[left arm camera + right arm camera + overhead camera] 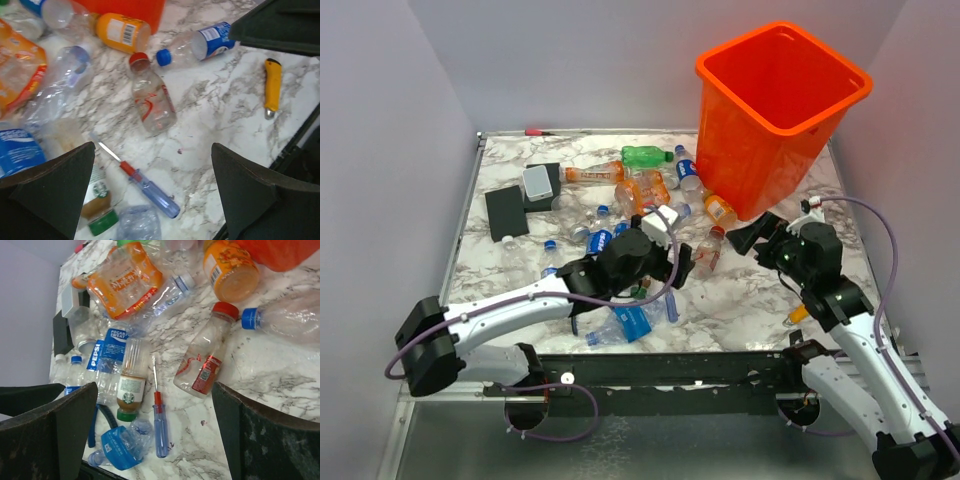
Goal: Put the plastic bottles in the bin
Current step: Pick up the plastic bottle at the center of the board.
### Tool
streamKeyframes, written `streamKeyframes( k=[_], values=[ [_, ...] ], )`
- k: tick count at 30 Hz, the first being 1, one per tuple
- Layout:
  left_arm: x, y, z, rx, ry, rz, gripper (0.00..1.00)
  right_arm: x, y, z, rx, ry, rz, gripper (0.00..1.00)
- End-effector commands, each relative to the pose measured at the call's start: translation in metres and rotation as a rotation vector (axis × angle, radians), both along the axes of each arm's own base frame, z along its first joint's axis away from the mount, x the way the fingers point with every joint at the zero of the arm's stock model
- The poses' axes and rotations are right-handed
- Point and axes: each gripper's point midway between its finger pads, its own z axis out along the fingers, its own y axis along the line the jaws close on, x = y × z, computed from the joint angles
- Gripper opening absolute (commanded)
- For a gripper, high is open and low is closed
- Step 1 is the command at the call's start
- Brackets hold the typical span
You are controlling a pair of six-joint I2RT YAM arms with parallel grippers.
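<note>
Orange bin (pixel 750 150): upright at the far right of your marble bench (pixel 740 300), mouth facing up. The plastic bottles (pixel 688 172) lie scattered on the bench to its left and in front of it, outside the bin. A green bottle (pixel 647 155) and an orange-labelled bottle (pixel 595 173) lie toward the far edge. An orange bottle (pixel 720 211) lies just beside the bin's foot.

Your left tool (pixel 152 195): hangs over the middle of the clutter, fingers (pixel 50 190) spread wide with nothing between them. Under it a red-capped bottle (pixel 152 102), clear with a red label, lies on its side. A blue-and-red screwdriver (pixel 145 185) lies near that bottle, not touching it. A yellow-handled implement (pixel 272 85) lies well off to the right on bare marble; you can't tell what kind it is.

Your right tool (pixel 155 435): hangs near the bin's foot, pointing back over the clutter, fingers (pixel 265 435) spread wide, holding nothing. Its camera shows:
- a green-capped bottle (pixel 131 385) with a whitish label, just left of the screwdriver;
- a Pepsi bottle (pixel 100 360) beside that one;
- a crushed orange bottle (pixel 125 280) farther back;
- a blue-capped bottle (pixel 285 320), clear, at the right edge next to the red-capped one.
</note>
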Motion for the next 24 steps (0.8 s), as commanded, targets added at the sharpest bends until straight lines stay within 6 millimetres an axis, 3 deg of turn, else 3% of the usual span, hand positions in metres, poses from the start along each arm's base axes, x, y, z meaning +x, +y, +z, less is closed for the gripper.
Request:
streamKeyframes(
  k=[1, 6, 11, 20, 24],
  values=[
    [-0.014, -0.043, -0.017, 0.012, 0.166, -0.13, 0.99, -0.007, -0.019, -0.037, -0.008, 0.1, -0.125, 1.0],
    [0.005, -0.065, -0.056, 0.194, 0.238, -0.116, 0.99, -0.019, -0.036, -0.05, -0.038, 0.088, -0.186, 1.0],
    [0.023, -0.079, -0.094, 0.383, 0.3, -0.098, 0.98, -0.031, -0.058, -0.046, -0.113, 0.086, -0.255, 1.0],
    [0.05, -0.088, -0.148, 0.525, 0.362, -0.009, 0.98, -0.044, -0.049, -0.032, -0.038, 0.043, -0.206, 0.99],
    [0.056, -0.091, -0.161, 0.551, 0.366, 0.009, 0.97, -0.046, -0.046, -0.032, -0.031, 0.051, -0.193, 0.99]
  ],
)
